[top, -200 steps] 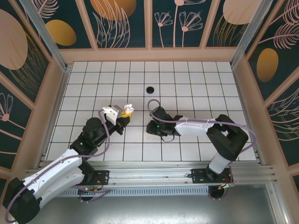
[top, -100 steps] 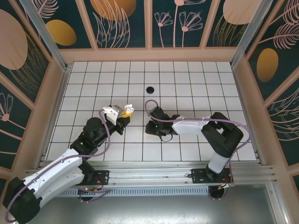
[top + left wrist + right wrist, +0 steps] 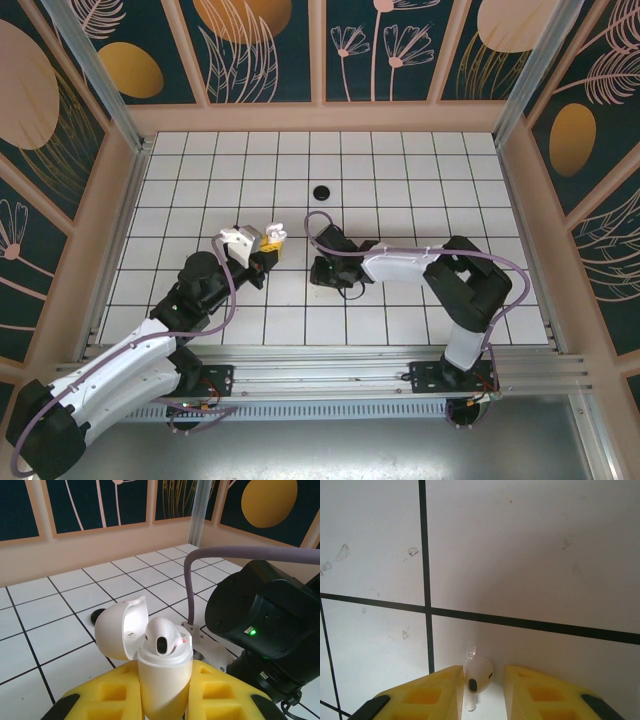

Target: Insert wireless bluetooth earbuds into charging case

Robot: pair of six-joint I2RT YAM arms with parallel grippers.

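Two white buds matter here, and you are working between them. The seated earbud (image 3: pixel 163 639) stands head-up in the charging case (image 3: pixel 162 685) at the low centre of the left wrist view, with the lid (image 3: pixel 119 634) swung open to the left. Your left gripper (image 3: pixel 165 700) is clenched on the case body, its yellow fingers (image 3: pixel 112 697) pressed against either side. The loose earbud (image 3: pixel 479 670) lies on the tiled floor (image 3: pixel 520 555) at the bottom centre of the right wrist view, just under a dark grout line, its stem pointing toward the bottom edge. Your right gripper (image 3: pixel 484 680) is down astride it. The left finger looks to touch the bud, while a sliver of floor shows beside the right one, so the jaws are not clamped and nothing is grasped yet. I judge the step in hand to be the pick of the second bud. Finish the squeeze gently, because the bud is small, smooth and rounded and may squirt out sideways. Then lift it, carry it left across the top view toward the case, turn it stem-down and line it up with the free socket. That socket is mostly hidden behind the seated bud, so check it before you lower.
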